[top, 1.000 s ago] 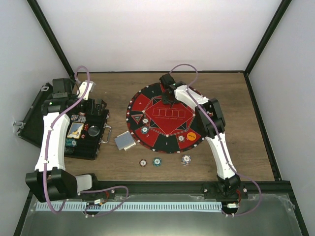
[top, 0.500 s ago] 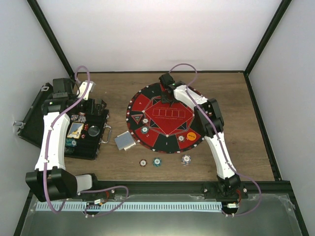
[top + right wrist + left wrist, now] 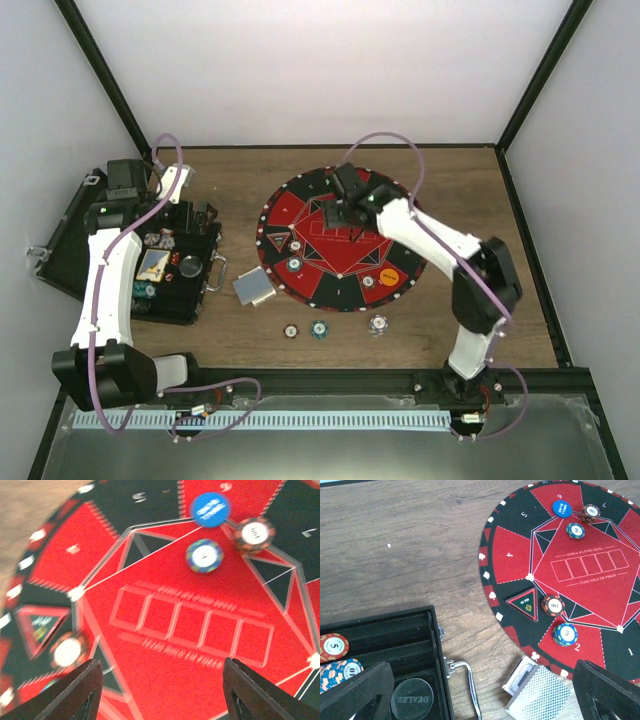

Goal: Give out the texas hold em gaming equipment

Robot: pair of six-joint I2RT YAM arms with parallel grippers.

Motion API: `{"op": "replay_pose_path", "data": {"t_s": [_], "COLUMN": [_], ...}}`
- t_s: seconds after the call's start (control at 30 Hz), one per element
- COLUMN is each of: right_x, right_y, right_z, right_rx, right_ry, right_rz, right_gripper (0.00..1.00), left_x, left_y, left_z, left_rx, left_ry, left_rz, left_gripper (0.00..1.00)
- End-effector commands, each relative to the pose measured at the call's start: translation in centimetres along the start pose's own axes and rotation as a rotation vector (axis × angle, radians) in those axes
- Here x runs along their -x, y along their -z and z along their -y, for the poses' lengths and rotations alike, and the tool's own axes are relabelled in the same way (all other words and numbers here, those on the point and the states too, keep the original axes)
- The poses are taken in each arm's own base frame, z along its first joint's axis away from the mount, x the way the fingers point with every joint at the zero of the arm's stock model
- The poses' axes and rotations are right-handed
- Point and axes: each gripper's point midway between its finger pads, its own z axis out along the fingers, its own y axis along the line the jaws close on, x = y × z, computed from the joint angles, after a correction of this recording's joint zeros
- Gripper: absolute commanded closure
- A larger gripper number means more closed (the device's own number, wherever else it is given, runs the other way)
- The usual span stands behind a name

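Observation:
The round red and black poker mat [image 3: 340, 262] [image 3: 600, 590] lies mid-table. A blue disc [image 3: 211, 509] [image 3: 561, 507] and two striped chips [image 3: 204, 556] [image 3: 255, 532] sit near its far side. Two more chips [image 3: 552, 605] [image 3: 565, 634] lie by a triangular marker [image 3: 522, 602]. An orange disc [image 3: 390, 274] rests near the mat's front right. My right gripper [image 3: 350, 215] [image 3: 162, 695] hovers open over the five card boxes, holding nothing. The grey-backed card deck [image 3: 252, 288] [image 3: 540, 695] lies on the wood. My left gripper [image 3: 198, 215] [image 3: 480, 700] hangs wide open and empty above the case's back right corner.
The open black case [image 3: 198, 300] [image 3: 380, 625] at the left holds stacked chips [image 3: 334, 647] and a dealer button [image 3: 412, 697]. Three chips [image 3: 290, 330] [image 3: 319, 328] [image 3: 377, 323] lie on the wood in front of the mat. Black frame posts stand at the table's corners.
My right gripper has pulled back from the mat's far edge toward its middle, and that arm's elbow has swung out to the right. The left arm has not moved.

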Motion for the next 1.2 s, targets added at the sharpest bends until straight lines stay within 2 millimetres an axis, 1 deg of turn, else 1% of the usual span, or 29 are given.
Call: {"op": "replay_pose_path", "data": {"t_s": [0.0, 0.1, 0.13, 0.23, 0.33, 0.4, 0.47, 0.57, 0.63, 0.93, 1.17], "right_x": [-5.4, -11.0, -13.1, -19.1, -24.3, -26.7, -28.4, -29.6, -29.8, -29.3, -28.5], "right_y": [4.8, 7.4, 7.9, 8.8, 9.1, 9.0, 8.7, 7.8, 7.5, 6.3, 5.4], "right_z": [-4.5, -7.0, -7.8, -9.5, -10.7, -11.3, -11.7, -11.6, -11.6, -11.6, -11.3], "right_rx": [0.103, 0.154, 0.167, 0.192, 0.205, 0.215, 0.207, 0.18, 0.173, 0.132, 0.131], "right_ry": [0.055, 0.105, 0.125, 0.167, 0.212, 0.238, 0.26, 0.283, 0.292, 0.322, 0.314], "right_rz": [-0.011, -0.075, -0.104, -0.197, -0.283, -0.326, -0.357, -0.382, -0.382, -0.37, -0.368], "right_gripper": [0.31, 0.25, 0.24, 0.19, 0.18, 0.17, 0.17, 0.18, 0.18, 0.24, 0.28], "left_x": [1.0, 1.0, 1.1, 1.2, 1.3, 1.4, 1.5, 1.5, 1.4, 1.5, 1.6], "left_y": [1.3, 1.3, 1.3, 1.3, 1.3, 1.3, 1.4, 1.4, 1.4, 1.6, 1.5], "left_z": [0.3, 0.4, 0.4, 0.4, 0.5, 0.4, 0.5, 0.4, 0.4, 0.3, 0.3], "left_rx": [0.004, -0.001, -0.001, -0.005, -0.008, -0.008, -0.009, -0.004, 0.0, 0.004, 0.002], "left_ry": [-0.018, -0.019, -0.017, -0.016, -0.012, -0.009, -0.01, -0.009, -0.011, -0.014, -0.013], "left_rz": [0.048, 0.049, 0.05, 0.054, 0.055, 0.056, 0.057, 0.055, 0.052, 0.053, 0.054], "left_gripper": [0.0, 0.0, 0.0, 0.0, 0.0, 0.0, 0.0, 0.0, 0.0, 0.0, 0.0]}}
